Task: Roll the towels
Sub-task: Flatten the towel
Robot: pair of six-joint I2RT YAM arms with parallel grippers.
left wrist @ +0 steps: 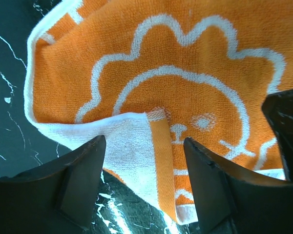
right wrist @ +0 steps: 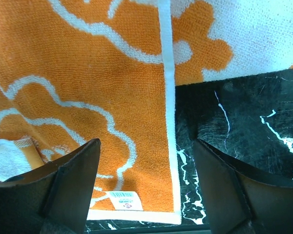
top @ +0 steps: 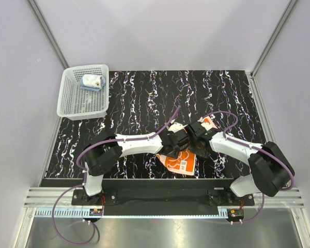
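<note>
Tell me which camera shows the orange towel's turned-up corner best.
Left wrist: the orange towel's turned-up white corner lies large and centred. Right wrist catches only a sliver; from the top, arms cover most of the towel.

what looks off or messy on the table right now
The orange towel lies rumpled, not flat. In the left wrist view one corner is flipped over, showing its white reverse, and the right wrist view shows more white reverse turned up. The blue towel sits bundled in the basket.
</note>
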